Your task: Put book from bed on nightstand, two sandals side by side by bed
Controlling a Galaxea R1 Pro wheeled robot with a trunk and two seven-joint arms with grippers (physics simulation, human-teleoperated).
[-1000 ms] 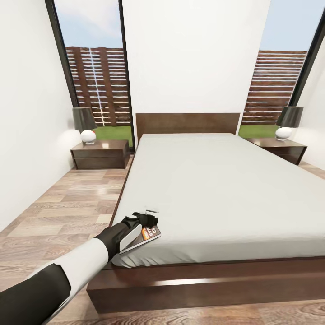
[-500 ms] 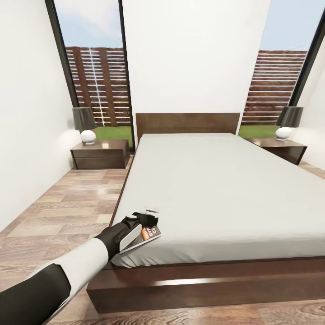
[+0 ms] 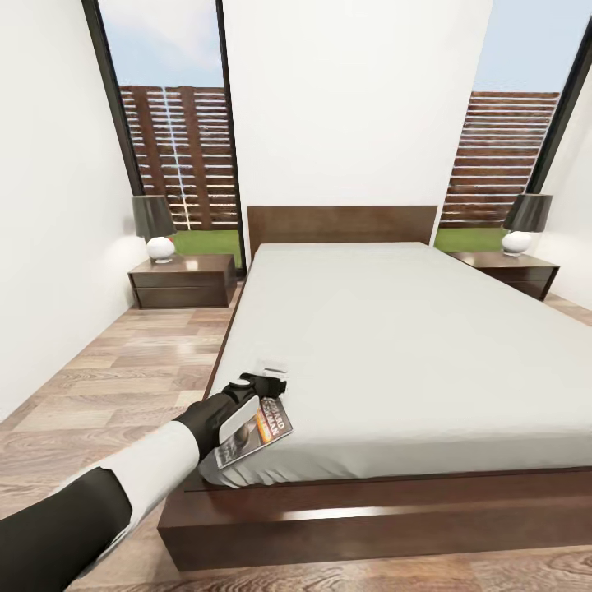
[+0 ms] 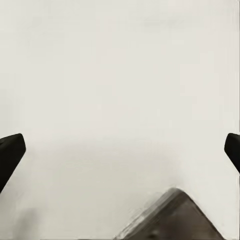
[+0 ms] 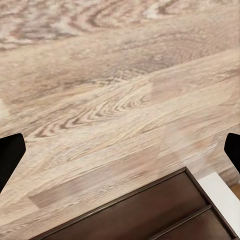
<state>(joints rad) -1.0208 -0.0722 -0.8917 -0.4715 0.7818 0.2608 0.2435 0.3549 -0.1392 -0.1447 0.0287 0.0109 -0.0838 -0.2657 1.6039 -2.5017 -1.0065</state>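
Observation:
The book is at the near left corner of the bed, tilted with its cover up and its lower end past the mattress edge. My left gripper is just beyond the book over the mattress, with my wrist against the book. In the left wrist view the gripper is open with its fingertips wide apart over pale mattress, and a corner of the book lies outside them. My right gripper is open over the wood floor beside the bed frame. The sandals are out of view.
One nightstand carrying a lamp stands left of the headboard, another nightstand with a lamp on the right. A strip of wood floor runs between the bed and the left wall.
My left gripper has moved forward, showing more of the book's cover. My left arm has shifted slightly with it.

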